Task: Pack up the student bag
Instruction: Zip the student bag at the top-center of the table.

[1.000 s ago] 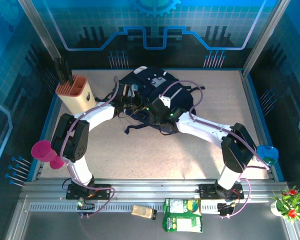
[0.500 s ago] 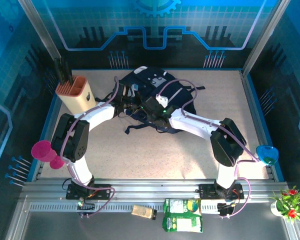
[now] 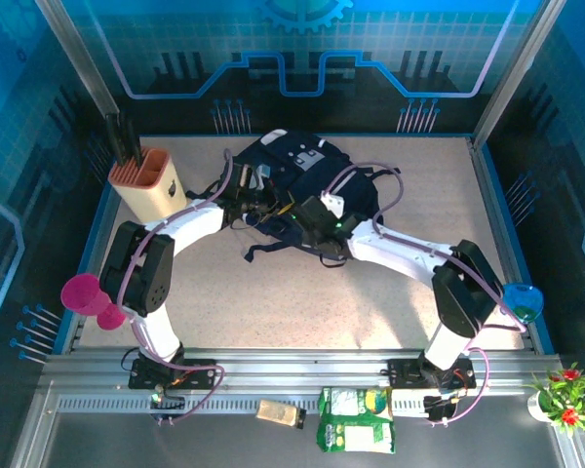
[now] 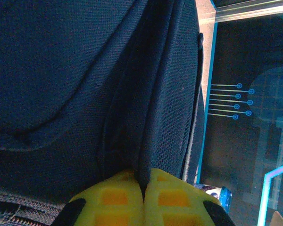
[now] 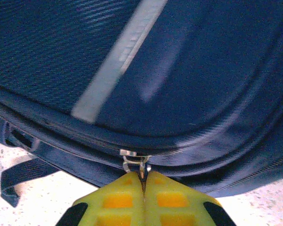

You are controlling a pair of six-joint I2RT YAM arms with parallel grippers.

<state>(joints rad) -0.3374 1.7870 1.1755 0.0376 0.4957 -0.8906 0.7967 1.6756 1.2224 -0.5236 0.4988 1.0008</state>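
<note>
Zipper work was the step in hand, as I judged it. The large dark navy fabric student bag [image 3: 307,161] with thin white stripes lay at the far middle of the speckled beige table [image 3: 273,302], and both arms reached to its near side. The left gripper [image 4: 142,187] was clenched on a raised fold of the navy cloth at the left part of the bag. The right gripper [image 5: 142,181] was pinched shut on the small silver metal zipper pull [image 5: 132,157] at the near edge, well above the table. To do it well, the right arm should probably draw the pull slowly along the curved zipper line, not away from it, while the left one keeps the cloth tight so that the bag does not slide or wrinkle. The pull was thin and gripped only at the fingertips, so a sideways tug could make it slip out.
</note>
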